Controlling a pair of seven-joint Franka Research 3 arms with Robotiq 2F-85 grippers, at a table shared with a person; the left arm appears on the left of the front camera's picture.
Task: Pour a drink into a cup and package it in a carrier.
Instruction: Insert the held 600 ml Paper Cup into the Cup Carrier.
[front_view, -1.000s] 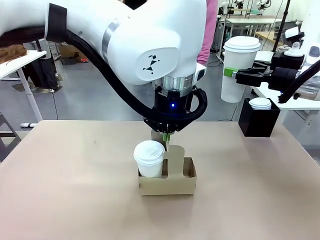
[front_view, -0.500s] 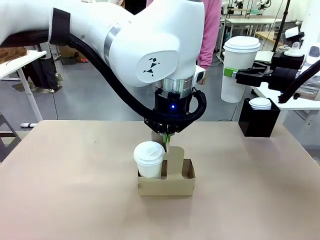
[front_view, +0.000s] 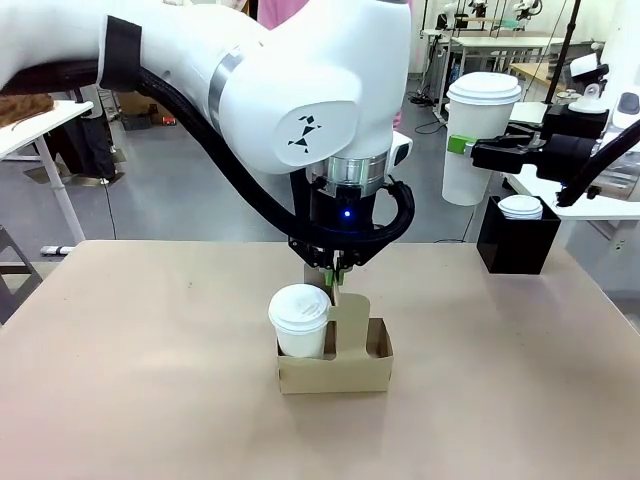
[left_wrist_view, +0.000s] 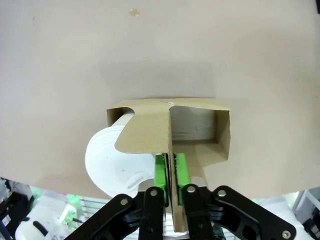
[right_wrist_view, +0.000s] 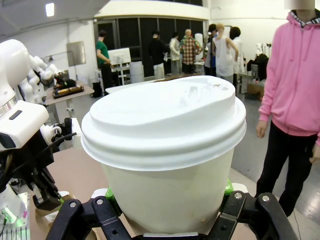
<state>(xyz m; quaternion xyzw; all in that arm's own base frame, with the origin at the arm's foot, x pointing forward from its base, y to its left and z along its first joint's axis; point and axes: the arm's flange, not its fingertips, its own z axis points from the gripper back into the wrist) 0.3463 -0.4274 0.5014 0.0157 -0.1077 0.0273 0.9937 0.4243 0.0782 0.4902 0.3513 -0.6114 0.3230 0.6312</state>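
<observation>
**Inspector:** What is recorded of the work surface?

**Assistant:** A tan table is recorded, matt and level. A small brownish spot is noted on it in the left wrist view.

**Inspector:** What is found standing on it?

**Assistant:** A black box is found upright near the far right corner.

**Inspector:** And the surroundings?

**Assistant:** A grey floor is observed beyond the far edge. A white side table is placed at the left, and a brown shaggy item is laid on it. A ceiling light is lit.

**Inspector:** Are persons present?

**Assistant:** A person in a pink hooded top and dark trousers is seen standing at the right of the right wrist view. A person in a green top is seen far back, before dark panels.
</observation>
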